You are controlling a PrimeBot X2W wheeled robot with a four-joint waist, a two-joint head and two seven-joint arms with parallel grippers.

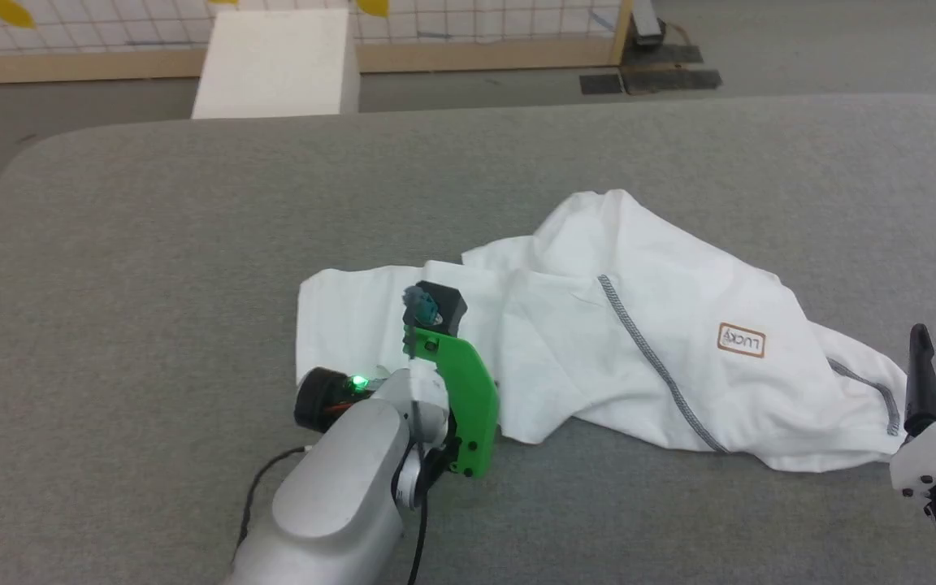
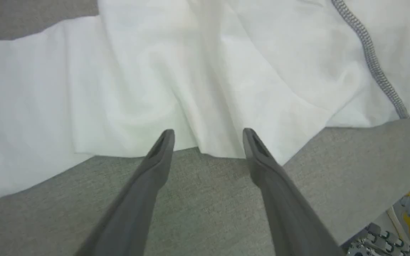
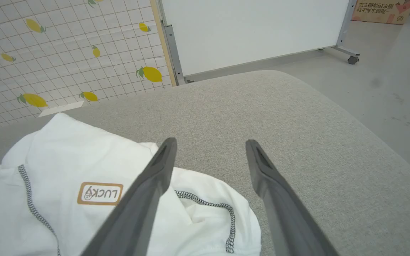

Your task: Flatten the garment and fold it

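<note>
Grey table (image 1: 151,244) is carrying the crumpled garment (image 1: 598,341). I'm seeing my left gripper (image 2: 208,131) and right gripper (image 3: 211,140) both gaping wide, gripping nothing.

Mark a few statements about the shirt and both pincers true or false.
1. The garment lies crumpled on the grey padded surface. True.
2. The left pincer is shut on the garment's hem. False: it stands open, its tips at the near edge.
3. The LUCKY patch faces up. True.
4. The right pincer holds a sleeve. False: it is open and grips nothing, beside the garment's end.
</note>
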